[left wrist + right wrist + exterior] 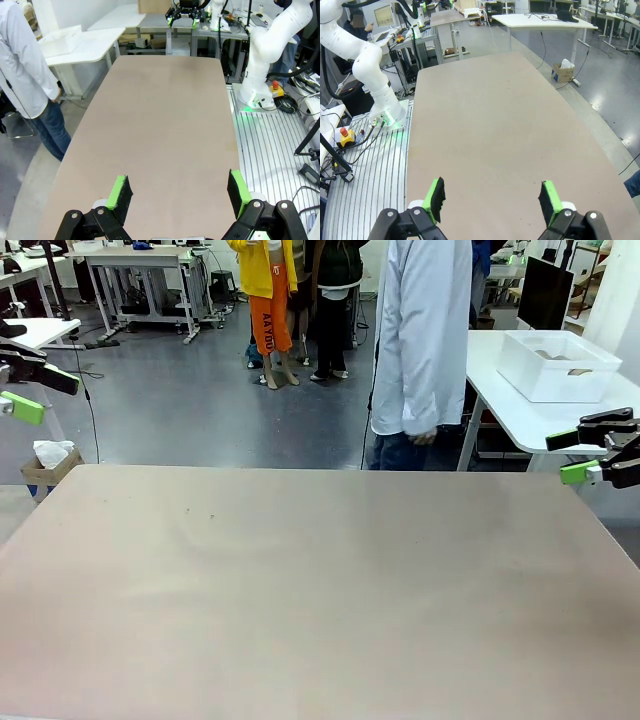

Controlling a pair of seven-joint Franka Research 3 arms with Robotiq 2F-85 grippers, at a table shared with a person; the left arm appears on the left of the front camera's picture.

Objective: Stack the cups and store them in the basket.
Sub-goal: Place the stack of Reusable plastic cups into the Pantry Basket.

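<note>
The counter is seen bare, with no cups placed on it. A white bin that may be the basket is seen on a side table behind the right arm, well apart from the counter; its contents cannot be made out. The left gripper is held above the left end of the counter with its jaws wide apart and nothing between them, and the right gripper is held likewise, jaws apart and empty. A person is stood at the far side. Should cups be handed over there, a collision with a hand could be caused by an early reach, and the bin seems beyond easy reach.
</note>
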